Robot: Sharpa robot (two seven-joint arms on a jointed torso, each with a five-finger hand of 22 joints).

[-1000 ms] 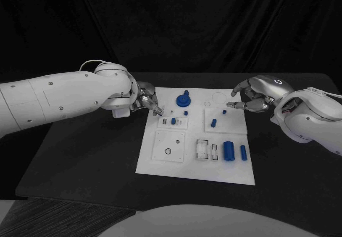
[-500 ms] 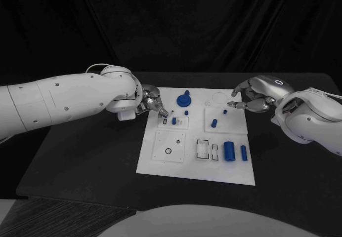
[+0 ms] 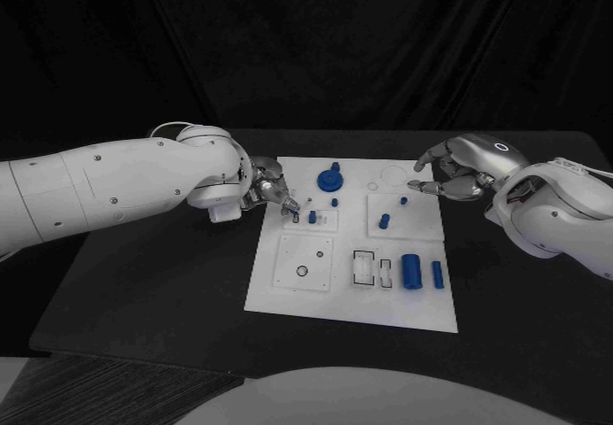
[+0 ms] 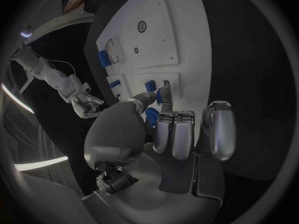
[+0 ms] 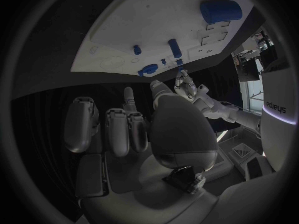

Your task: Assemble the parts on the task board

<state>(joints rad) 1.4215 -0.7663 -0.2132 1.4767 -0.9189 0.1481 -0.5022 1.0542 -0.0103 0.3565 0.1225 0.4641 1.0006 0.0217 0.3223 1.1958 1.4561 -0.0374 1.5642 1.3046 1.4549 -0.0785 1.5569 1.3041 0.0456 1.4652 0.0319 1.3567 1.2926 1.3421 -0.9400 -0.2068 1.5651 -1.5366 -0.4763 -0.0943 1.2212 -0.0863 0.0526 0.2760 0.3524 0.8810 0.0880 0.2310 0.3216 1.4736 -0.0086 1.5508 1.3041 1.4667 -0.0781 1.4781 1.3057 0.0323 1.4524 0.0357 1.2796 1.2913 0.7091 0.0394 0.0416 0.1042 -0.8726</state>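
L hand (image 3: 271, 189) is reaching over task board (image 3: 320, 292) at its far-left corner, fingertips seemingly pinching a small blue part (image 3: 312, 216), grip unclear; R hand (image 3: 450, 173) is hovering off far-right corner, fingers curled, holding nothing.

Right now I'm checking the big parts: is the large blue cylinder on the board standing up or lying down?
Lying down. In the head view the large blue cylinder shows its long side on the task board, beside a slimmer blue part.
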